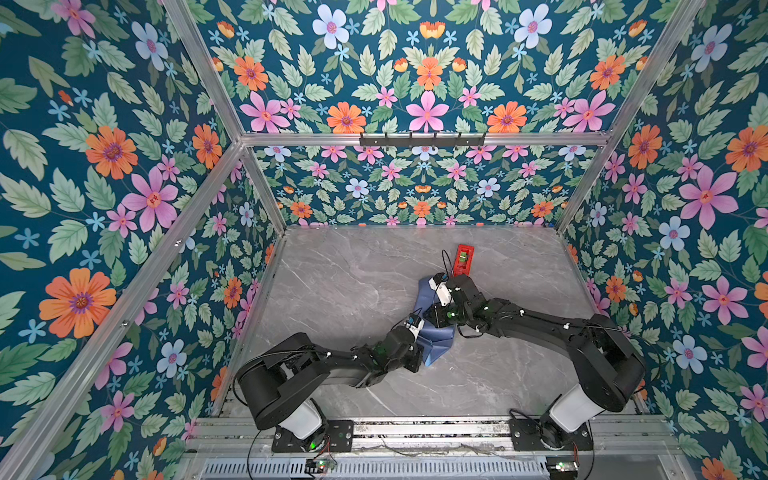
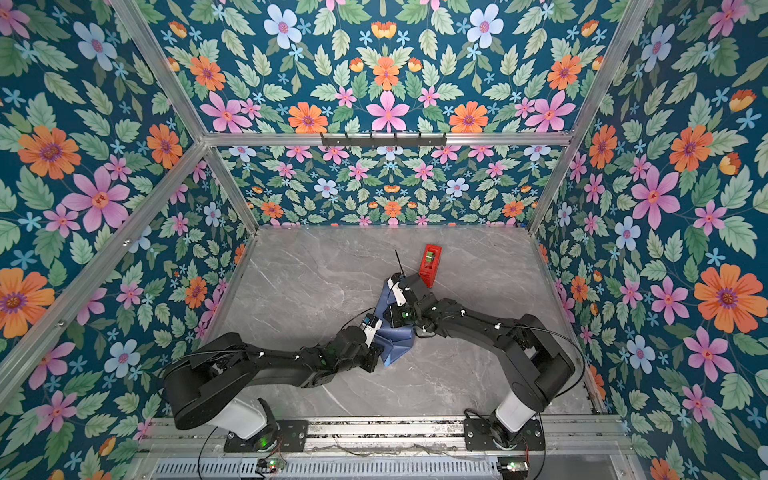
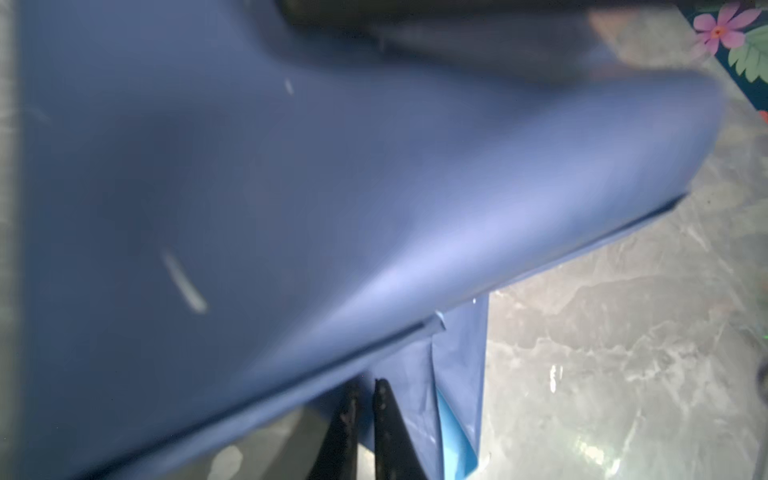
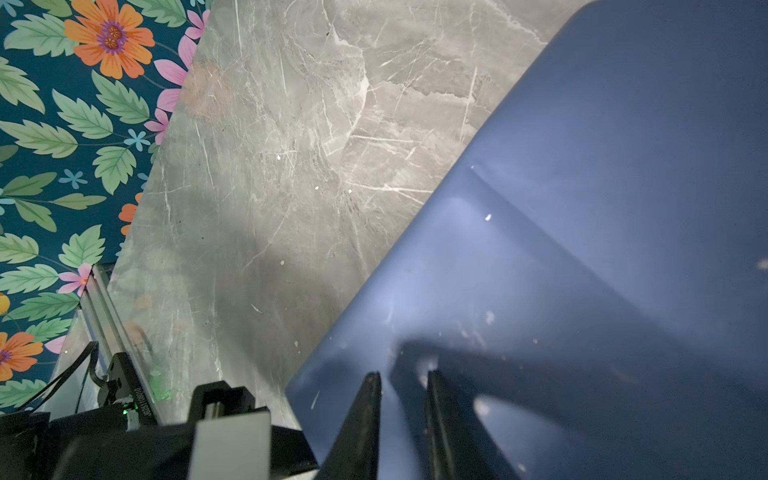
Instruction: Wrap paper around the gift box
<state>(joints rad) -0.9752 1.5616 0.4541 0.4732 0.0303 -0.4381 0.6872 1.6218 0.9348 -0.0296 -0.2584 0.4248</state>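
- The left gripper [image 3: 366, 388] has its jaws drawn nearly together, with only a slit between them. It seems to pinch a fold of the paper [image 3: 374, 187], though the nip itself is blurred.
- Right past those tips the sheet's dark face billows upward. A sliver of its light-blue face shows just beside them.
- The right gripper [image 4: 403, 374] has its jaws a little apart with nothing between them. Its tips are on or just over a flat stretch of the paper; contact cannot be told.
- The gift box shows nowhere. It probably lies under the paper between the two grippers.
- To do this well, the left should pull its flap taut and square while the right presses down, so the box does not slide and the thin sheet does not tear.
- Just beyond the right gripper, a red tape dispenser [image 1: 463, 259] sits on the table [image 1: 353, 282] and is best not nudged.
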